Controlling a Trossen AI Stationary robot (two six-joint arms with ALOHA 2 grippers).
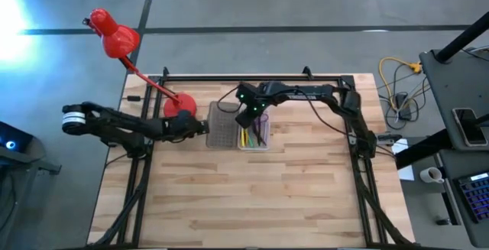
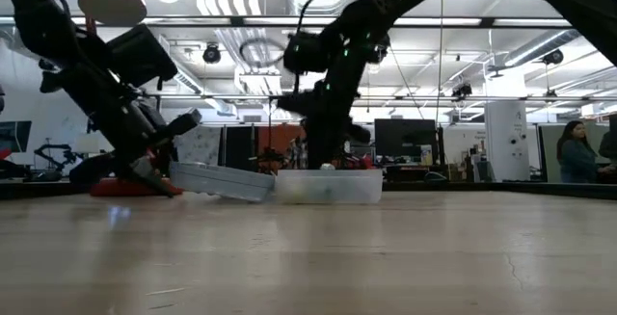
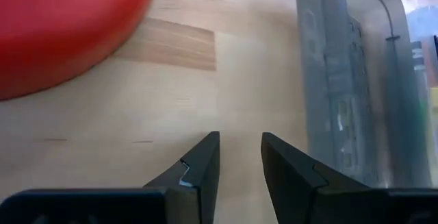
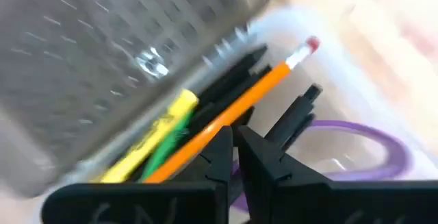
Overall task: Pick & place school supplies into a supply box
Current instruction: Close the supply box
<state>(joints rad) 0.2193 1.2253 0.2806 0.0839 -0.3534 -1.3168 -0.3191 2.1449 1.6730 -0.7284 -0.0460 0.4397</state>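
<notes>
Right wrist view is showing the right gripper nearly clenched, grasping nothing, hovering over the pencil, marker and scissors lying in the box. Left gripper is sitting slightly parted and empty beside the grey lid, which is looking light, thin and slippery, so I am judging its outer edge the best hold.

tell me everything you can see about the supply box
The supply box is a small translucent plastic case, open in two hinged halves: a grey ribbed lid, tilted with its outer edge off the table, and a whitish-clear tray flat on the wood. The tray holds an orange pencil, a yellow marker and purple-handled scissors.
</notes>
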